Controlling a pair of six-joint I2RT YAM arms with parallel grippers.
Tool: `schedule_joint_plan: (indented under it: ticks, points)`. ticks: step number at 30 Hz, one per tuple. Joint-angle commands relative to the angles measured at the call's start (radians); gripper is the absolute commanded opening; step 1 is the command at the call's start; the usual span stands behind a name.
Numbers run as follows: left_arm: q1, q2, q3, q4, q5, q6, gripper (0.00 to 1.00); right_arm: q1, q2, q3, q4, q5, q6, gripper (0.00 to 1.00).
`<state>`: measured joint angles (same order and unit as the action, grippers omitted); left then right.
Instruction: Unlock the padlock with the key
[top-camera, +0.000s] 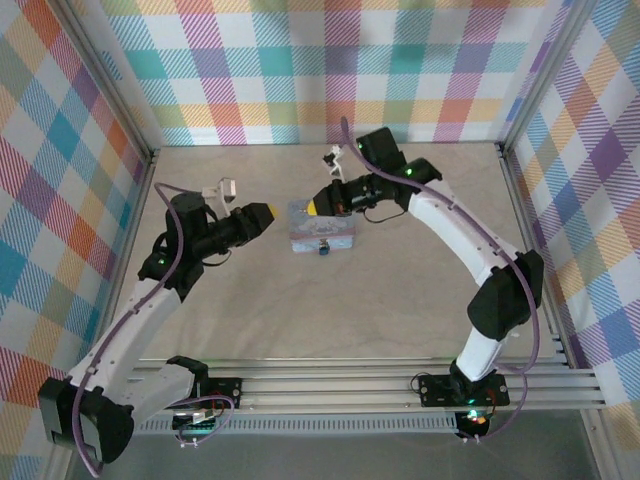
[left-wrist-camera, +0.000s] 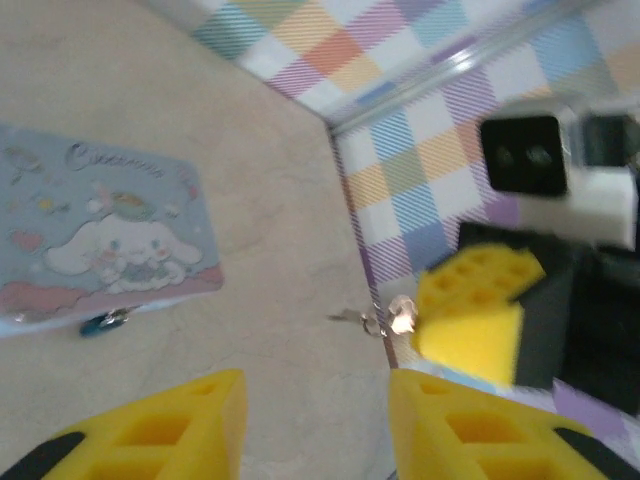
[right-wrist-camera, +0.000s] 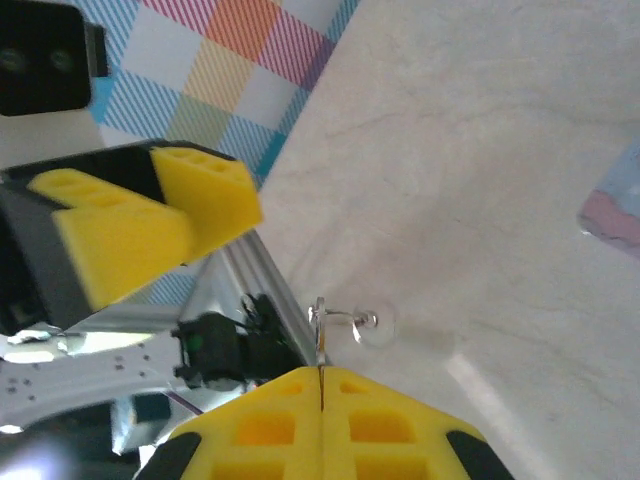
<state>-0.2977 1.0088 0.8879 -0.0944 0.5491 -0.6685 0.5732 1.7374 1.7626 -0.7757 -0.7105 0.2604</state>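
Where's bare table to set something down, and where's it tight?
Free: the broad table strip between the tin box and the near rail; also the far strip along the back wall. Crowded: centre, where the left gripper and right gripper, pinching the key, crowd the box's left side, padlock at its near edge.

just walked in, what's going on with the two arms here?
The right gripper is shut on the small key and holds it up off the table, near the tin box. The left gripper faces it close by, open and holding nothing. The padlock sits at the near edge of the tin box, untouched. The key has not yet reached the lock.
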Motion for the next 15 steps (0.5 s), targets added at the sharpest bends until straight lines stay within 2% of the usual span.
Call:
schedule_joint_plan:
  ticks: [1,6,15]
  points:
    - [0.003,-0.036,0.026,0.081,0.191,0.242,0.44,0.009,0.043,0.136,-0.389,0.028,-0.347,0.00]
    - [-0.005,-0.017,0.049,0.132,0.369,0.328,0.46,0.017,0.046,0.218,-0.499,-0.007,-0.555,0.00]
    - [-0.107,0.060,0.081,0.156,0.451,0.388,0.44,0.037,0.003,0.232,-0.533,-0.081,-0.709,0.00]
